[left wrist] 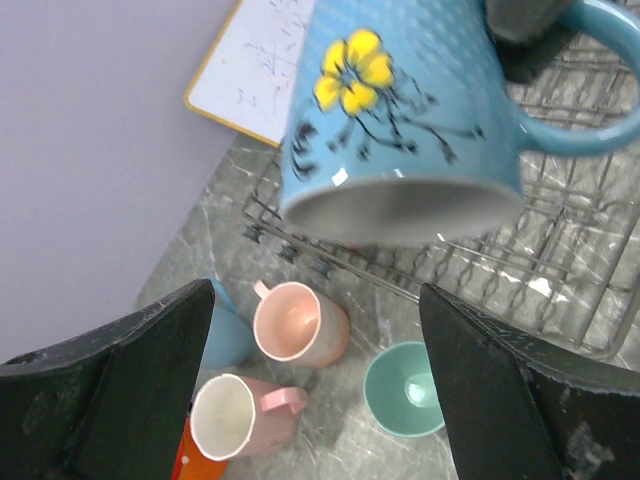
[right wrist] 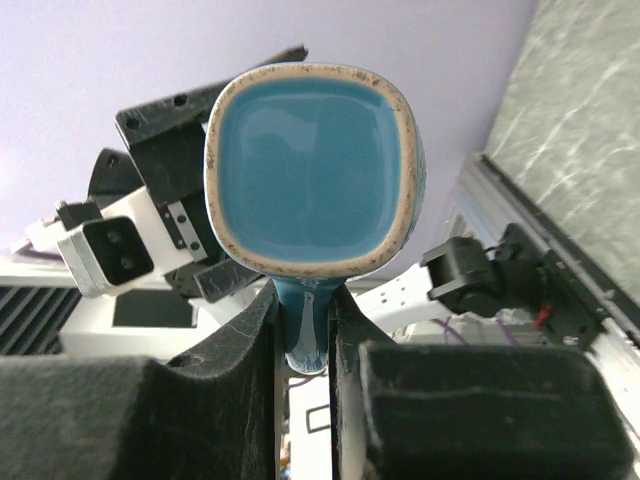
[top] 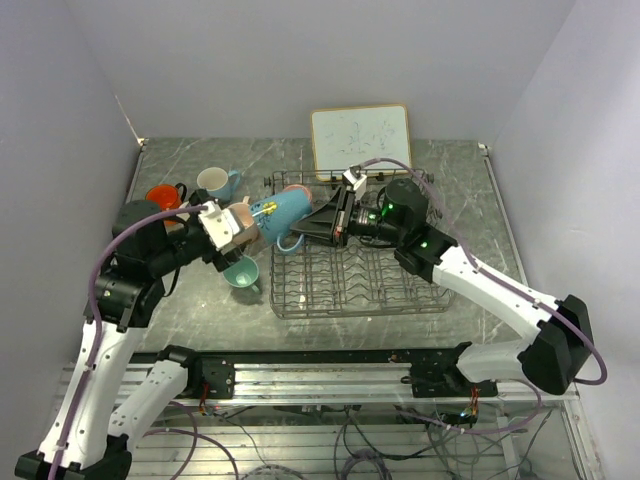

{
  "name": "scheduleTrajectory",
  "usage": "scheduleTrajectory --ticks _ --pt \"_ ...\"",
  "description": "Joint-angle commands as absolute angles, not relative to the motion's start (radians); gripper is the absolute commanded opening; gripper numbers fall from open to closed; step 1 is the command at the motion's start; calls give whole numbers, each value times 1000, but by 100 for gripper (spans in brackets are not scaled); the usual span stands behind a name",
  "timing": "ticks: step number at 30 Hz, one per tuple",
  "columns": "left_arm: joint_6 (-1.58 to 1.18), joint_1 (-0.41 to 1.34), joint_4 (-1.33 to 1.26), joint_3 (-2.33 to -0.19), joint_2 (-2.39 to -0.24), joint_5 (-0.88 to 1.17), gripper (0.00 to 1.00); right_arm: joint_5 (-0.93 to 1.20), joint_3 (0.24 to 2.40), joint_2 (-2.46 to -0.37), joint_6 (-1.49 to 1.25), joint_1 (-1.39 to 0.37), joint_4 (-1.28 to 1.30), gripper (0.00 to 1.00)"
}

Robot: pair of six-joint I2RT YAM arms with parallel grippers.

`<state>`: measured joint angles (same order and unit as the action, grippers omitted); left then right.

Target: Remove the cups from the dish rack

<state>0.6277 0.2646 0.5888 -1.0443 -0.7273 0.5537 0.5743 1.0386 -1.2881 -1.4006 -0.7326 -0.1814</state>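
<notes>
Top view: blue mug (top: 280,213) hangs over the far left corner of the dish rack (top: 400,292). Right gripper (top: 318,225) reaches across the rack, clenched on the handle. Left gripper (top: 240,228) comes in from the table's (top: 450,180) left side. Rack tines look bare apart from one cup. Pink shape (top: 296,189) behind the mug is that cup.

Left wrist: jaws spread wide below the mug rim, not touching. Unloaded left of the rack: teal cup (left wrist: 405,390), peach cup (left wrist: 300,325), pink cup (left wrist: 245,415), light blue cup (left wrist: 228,335), orange-red cup (left wrist: 200,465).

Right wrist: handle pinched tight, mug base towards the camera. Looks like mid-handover.

Wood-framed whiteboard (top: 360,141) standing upright against the pale lavender back wall (top: 300,60), faint scribbles on it, grey marbled tabletop (top: 470,185) beneath
</notes>
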Motion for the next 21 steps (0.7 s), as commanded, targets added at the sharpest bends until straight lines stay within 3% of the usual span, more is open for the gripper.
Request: scheduleTrajectory --ticks 1,12,17,21 --pt "604 262 539 -1134 -724 603 93 643 1027 -1269 -1512 -765 -464 0" --pt "390 262 549 -1257 -772 801 80 585 947 -1253 -1609 -859 -650 0" --pt "402 262 636 -1307 -817 846 64 561 977 -1271 -1629 -892 -735 0" --pt "421 262 665 -1317 -810 828 40 551 988 -1278 -1632 -911 -748 0"
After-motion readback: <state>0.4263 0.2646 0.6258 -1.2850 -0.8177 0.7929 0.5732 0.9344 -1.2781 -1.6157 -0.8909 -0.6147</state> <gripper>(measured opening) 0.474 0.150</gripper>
